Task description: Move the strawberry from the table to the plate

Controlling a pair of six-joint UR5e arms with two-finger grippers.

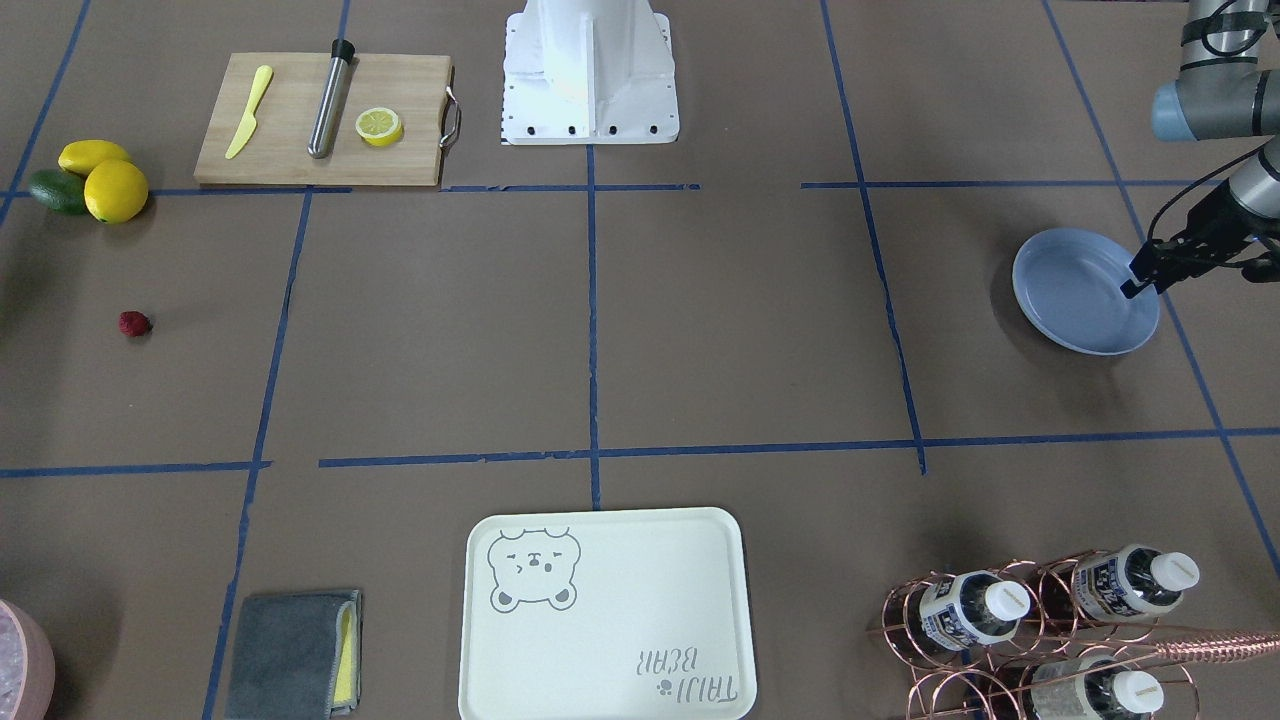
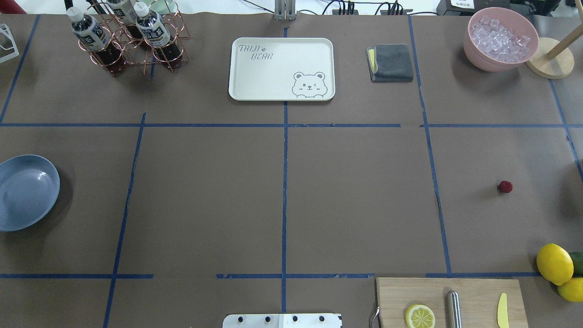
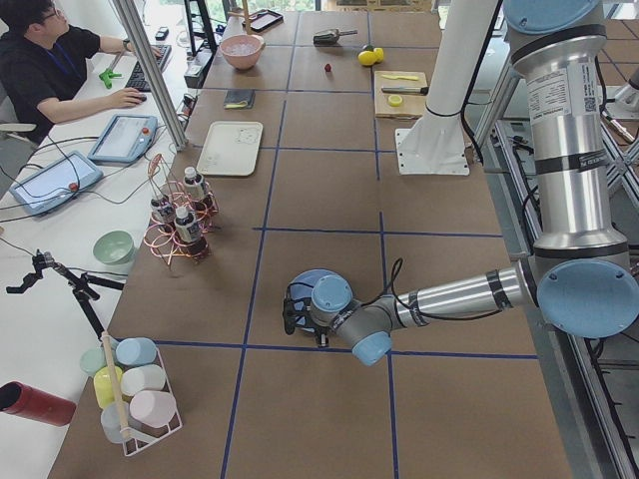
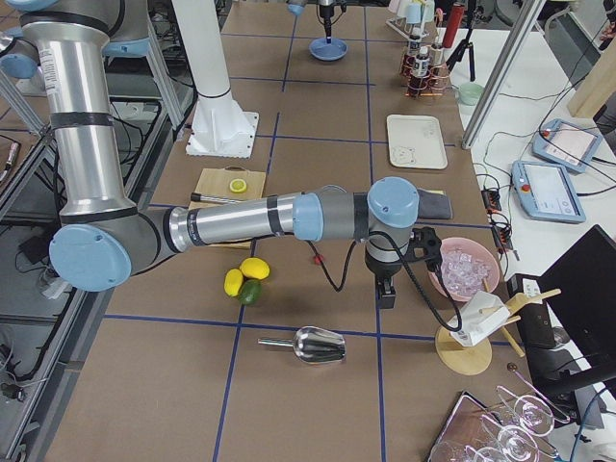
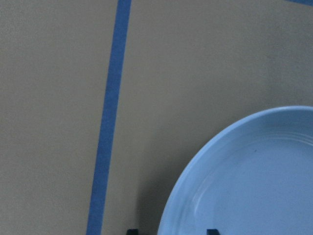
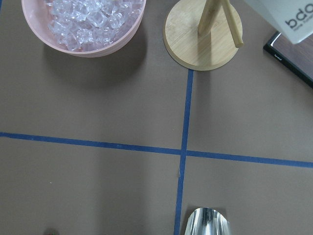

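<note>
The strawberry (image 1: 134, 323) (image 2: 504, 187) is a tiny dark red berry lying alone on the brown table (image 1: 700, 330), on the robot's right side, near the lemons. The light blue plate (image 1: 1085, 290) (image 2: 25, 191) lies at the opposite end with nothing in it. My left gripper (image 1: 1145, 278) hangs low over the plate's rim. In the left wrist view its two fingertips (image 5: 131, 231) stand wide apart at the bottom edge, open, astride the plate's rim (image 5: 195, 186). My right gripper (image 4: 387, 296) hovers past the strawberry (image 4: 319, 258), near the ice bowl. I cannot tell whether it is open or shut.
Two lemons and an avocado (image 1: 95, 180) sit beside a cutting board (image 1: 320, 120) holding a knife, a steel tool and a lemon half. A bear tray (image 1: 605, 615), a bottle rack (image 1: 1040, 630), a grey cloth (image 2: 391, 63), an ice bowl (image 2: 501, 38) and a metal scoop (image 4: 308, 345) line the edges. A person (image 3: 50, 60) sits at the side.
</note>
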